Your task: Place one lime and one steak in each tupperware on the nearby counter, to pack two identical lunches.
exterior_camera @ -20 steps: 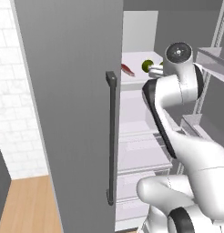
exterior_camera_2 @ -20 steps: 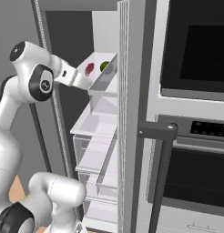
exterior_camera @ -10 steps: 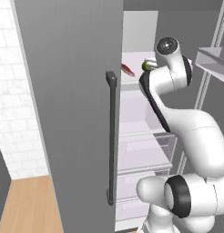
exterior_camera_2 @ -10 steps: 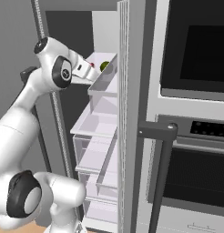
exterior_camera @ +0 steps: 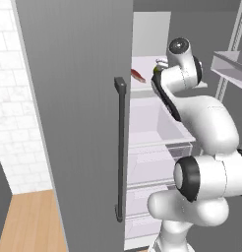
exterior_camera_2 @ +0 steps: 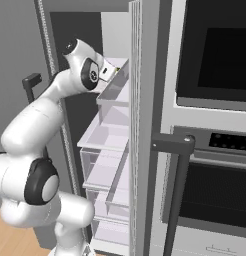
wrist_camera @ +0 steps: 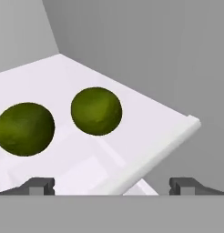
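Two green limes lie on the white top shelf of the open fridge: one lime straight ahead of my gripper, the other lime to its left. The gripper is open, its tips spread wide and holding nothing, a short way from the shelf's front edge. In the left base view a red steak lies on the same shelf, left of a lime that my wrist half hides. The counter and the tupperware are out of view.
The grey fridge door with its dark handle stands open on the left. Door bins and clear drawers sit below the shelf. A built-in oven stands to the right of the fridge.
The arm has swung up and deeper into the fridge, bringing the hand close to the limes on the top shelf. The steak and limes have not moved.
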